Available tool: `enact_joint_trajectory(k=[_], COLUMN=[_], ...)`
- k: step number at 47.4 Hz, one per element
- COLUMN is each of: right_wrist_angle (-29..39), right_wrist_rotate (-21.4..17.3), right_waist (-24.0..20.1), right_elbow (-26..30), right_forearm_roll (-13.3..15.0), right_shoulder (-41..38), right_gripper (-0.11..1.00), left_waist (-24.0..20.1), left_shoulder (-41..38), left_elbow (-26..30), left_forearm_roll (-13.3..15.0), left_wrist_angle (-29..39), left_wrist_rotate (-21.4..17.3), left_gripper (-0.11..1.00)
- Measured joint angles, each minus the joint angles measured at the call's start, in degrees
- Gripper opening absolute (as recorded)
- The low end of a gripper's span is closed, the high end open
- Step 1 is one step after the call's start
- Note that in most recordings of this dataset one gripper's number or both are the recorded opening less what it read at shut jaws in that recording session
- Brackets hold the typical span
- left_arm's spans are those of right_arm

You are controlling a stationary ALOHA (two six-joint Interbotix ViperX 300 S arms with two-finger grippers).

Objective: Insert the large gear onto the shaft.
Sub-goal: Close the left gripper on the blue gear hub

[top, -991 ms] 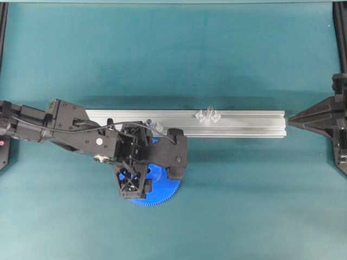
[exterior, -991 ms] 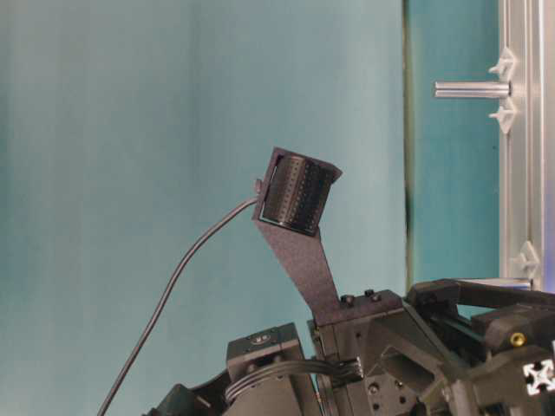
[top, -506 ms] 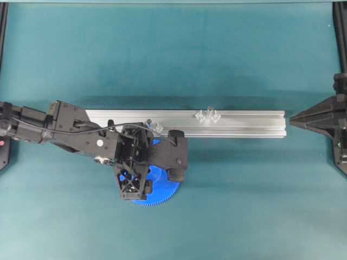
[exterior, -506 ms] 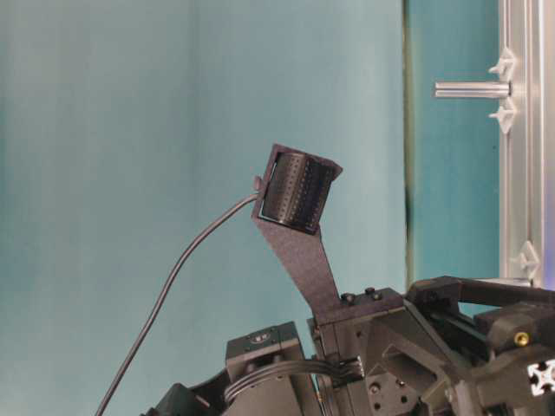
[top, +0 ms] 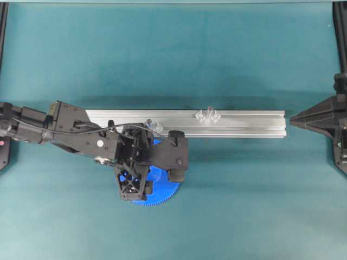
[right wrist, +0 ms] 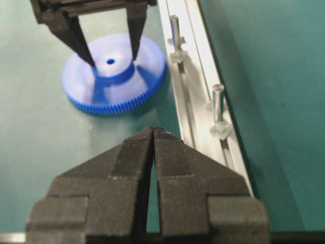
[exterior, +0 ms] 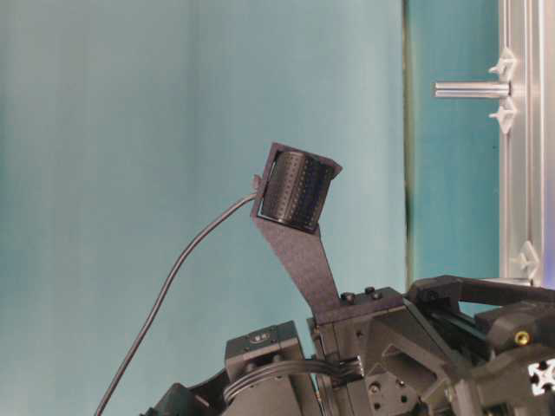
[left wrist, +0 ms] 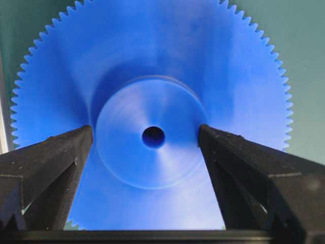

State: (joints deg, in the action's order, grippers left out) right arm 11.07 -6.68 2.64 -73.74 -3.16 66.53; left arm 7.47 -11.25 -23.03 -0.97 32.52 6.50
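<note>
1. While the large gear [left wrist: 152, 127] lies flat on the green bench [top: 244, 206], near the bench's front edge and left of centre, the left hand [left wrist: 147, 140] stands over it, released.
2. Its two black fingers [left wrist: 51, 157] stand wide apart, one on each side of the gear's raised round hub; whether they touch the hub cannot be told.
3. The hub's small centre hole faces upward between the fingers.
4. Just behind the gear, an aluminium rail [top: 244, 123] runs parallel to the front edge of the bench.
5. Two upright pins stand on the rail: one pin [right wrist: 175, 28] just behind the gear, and the shaft [top: 209, 115] further along toward the bench's right edge, well apart from the gear.
6. At the right edge of the bench, the right hand [right wrist: 153, 133] is clenched on nothing, jaws pressed together, well apart from gear and shaft.
</note>
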Motion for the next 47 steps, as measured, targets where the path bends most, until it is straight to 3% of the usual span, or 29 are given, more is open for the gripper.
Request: enact_joint_trajectory(k=[34,47], right_wrist_angle=[-0.09,-0.09], right_wrist_rotate=[0.0,-3.08], right_waist=[0.0,0.0], right_elbow=[-0.35,-0.53], right_forearm_roll=[0.0,0.09], right_shoulder=[0.09,0.0], right_gripper=[0.08,0.08], left_waist=[0.18,0.18], left_shoulder=[0.0,-0.09], left_elbow=[0.0,0.0], left_forearm_roll=[0.0,0.0], left_wrist_angle=[0.0,0.09], left_wrist_rotate=[0.0,0.09], left_gripper=[0.94,0.94])
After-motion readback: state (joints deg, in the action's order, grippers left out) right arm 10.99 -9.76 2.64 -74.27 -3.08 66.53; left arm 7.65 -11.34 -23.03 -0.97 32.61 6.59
